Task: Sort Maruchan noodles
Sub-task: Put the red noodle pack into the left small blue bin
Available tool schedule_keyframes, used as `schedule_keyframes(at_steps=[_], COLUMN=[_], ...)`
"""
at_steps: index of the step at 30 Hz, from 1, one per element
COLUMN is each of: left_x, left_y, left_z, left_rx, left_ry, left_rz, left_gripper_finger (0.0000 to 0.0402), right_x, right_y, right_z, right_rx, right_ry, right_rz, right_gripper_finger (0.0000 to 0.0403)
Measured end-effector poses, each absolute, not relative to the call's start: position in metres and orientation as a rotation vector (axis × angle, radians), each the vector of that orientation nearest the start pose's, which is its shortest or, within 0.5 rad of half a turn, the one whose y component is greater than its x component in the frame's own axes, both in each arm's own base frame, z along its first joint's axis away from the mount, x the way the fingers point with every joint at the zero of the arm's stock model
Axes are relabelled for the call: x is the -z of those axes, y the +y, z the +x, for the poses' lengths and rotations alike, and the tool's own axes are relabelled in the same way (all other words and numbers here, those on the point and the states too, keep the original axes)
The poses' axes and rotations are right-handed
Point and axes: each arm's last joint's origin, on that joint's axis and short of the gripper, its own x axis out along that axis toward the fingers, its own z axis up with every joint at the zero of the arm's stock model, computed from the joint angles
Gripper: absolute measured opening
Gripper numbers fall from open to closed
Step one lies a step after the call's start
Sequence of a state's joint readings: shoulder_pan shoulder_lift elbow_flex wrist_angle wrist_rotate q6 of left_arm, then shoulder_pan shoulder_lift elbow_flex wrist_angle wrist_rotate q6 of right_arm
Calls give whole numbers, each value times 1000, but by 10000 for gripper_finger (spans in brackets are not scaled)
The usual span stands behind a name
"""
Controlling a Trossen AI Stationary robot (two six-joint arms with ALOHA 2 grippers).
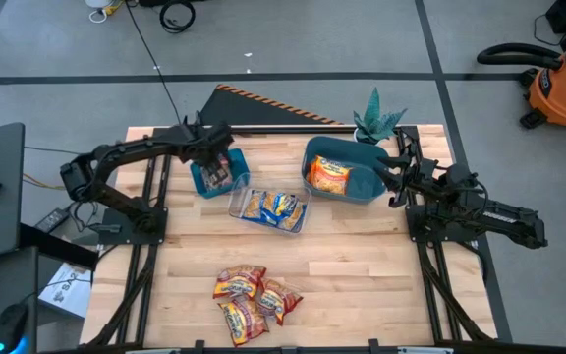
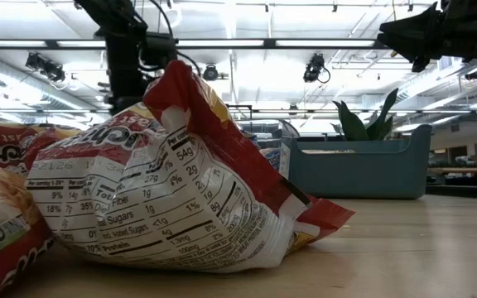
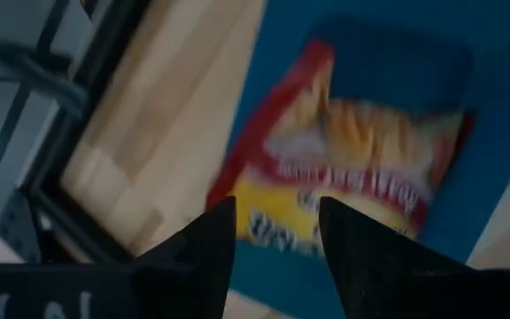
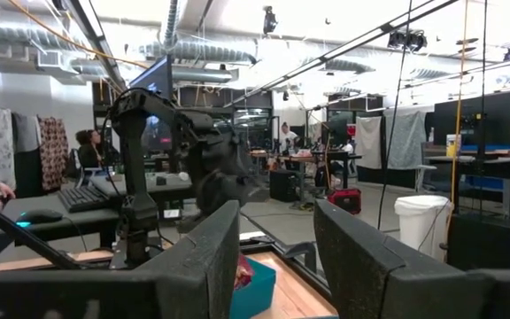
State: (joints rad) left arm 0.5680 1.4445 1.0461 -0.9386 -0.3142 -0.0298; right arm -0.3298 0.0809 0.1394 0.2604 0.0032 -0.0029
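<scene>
My left gripper (image 1: 214,159) (image 3: 277,206) hovers open over the small teal bin (image 1: 201,183). A red-and-yellow noodle packet (image 3: 343,168) lies tilted in that bin, below the fingertips and untouched. My right gripper (image 1: 391,169) (image 4: 277,208) is open, held level beside the larger teal bin (image 1: 362,189), which holds an orange packet (image 1: 328,175). Blue-and-yellow packets (image 1: 271,206) lie in the clear tray (image 1: 236,205). Several red-and-yellow packets (image 1: 252,299) (image 2: 180,182) lie heaped near the table's near edge.
A small potted plant (image 1: 376,123) stands at the far edge behind the larger bin. The arm mounts (image 1: 145,221) (image 1: 430,231) flank the table. Bare wood (image 1: 362,285) lies between the tray and the near edge, right of the heap.
</scene>
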Motion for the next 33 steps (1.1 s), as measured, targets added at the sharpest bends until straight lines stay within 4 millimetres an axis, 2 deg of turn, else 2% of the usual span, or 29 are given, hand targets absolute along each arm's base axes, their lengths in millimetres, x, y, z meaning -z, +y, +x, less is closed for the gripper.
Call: schedule_keyframes(at_steps=[3,9,13,15,18,20,22,26,33], left_x=[-223,-187,-181,-187,-207,-221,-236,-255,-265], left_y=[142,136,134,133,130,123,112,75,2], left_z=[205,192,188,187,191,195,201,212,209], left_rx=[-777,-813,-819,-838,-818,-761,-639,-401,-389], left_ry=[1428,1488,1526,1548,1537,1520,1443,1281,1298], left_rz=[-196,-157,-109,-78,-56,-86,-194,-418,-564], left_gripper_finger=[171,171,171,171,171,171,171,171,171], right_x=[-229,-229,-229,-229,-229,-229,-229,-229,-229], right_y=[-29,-29,-29,-29,-29,-29,-29,-29,-29], right_z=[85,85,85,85,85,85,85,85,85], right_rx=[331,331,331,332,335,336,338,340,343], right_ry=[-315,-316,-315,-316,-316,-316,-315,-313,-309], right_rz=[-55,-55,-54,-55,-54,-54,-54,-66,-87], right_gripper_finger=[153,153,153,153,153,153,153,153,153])
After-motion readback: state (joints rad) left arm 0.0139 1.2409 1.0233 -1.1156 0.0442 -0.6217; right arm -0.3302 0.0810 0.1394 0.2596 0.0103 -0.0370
